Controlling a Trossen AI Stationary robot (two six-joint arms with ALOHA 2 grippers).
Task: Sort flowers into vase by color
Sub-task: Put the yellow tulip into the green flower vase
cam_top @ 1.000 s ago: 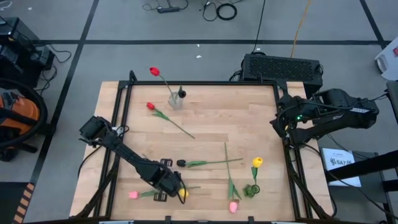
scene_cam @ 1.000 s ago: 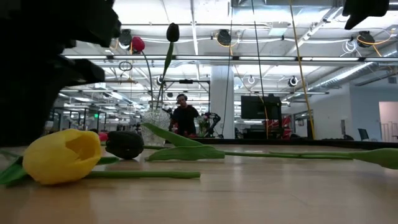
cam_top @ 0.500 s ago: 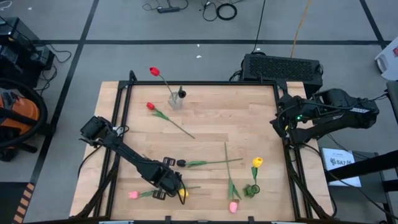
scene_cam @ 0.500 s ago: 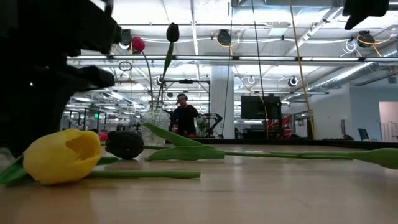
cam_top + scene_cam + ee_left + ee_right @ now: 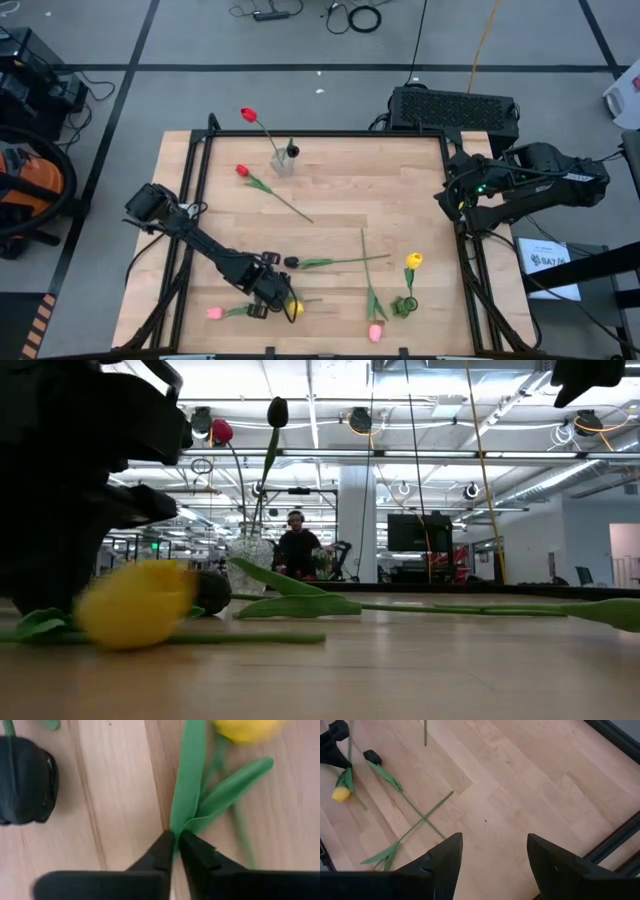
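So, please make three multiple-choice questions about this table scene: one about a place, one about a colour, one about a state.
1. Where does the glass vase stand?
A. At the table's far edge, left of the middle
B. At the near right corner
C. In the middle of the table

2. What colour is the tulip head just ahead of the left gripper?
A. Pink
B. Yellow
C. Red

3. How is the right gripper?
A. Shut on a stem
B. Shut on nothing
C. Open, holding nothing

Answers:
1. A, the high view shows it by the far rail, holding a red tulip.
2. B, the left wrist view shows yellow beyond the pinched leaves.
3. C, its fingers stand wide apart over bare wood.
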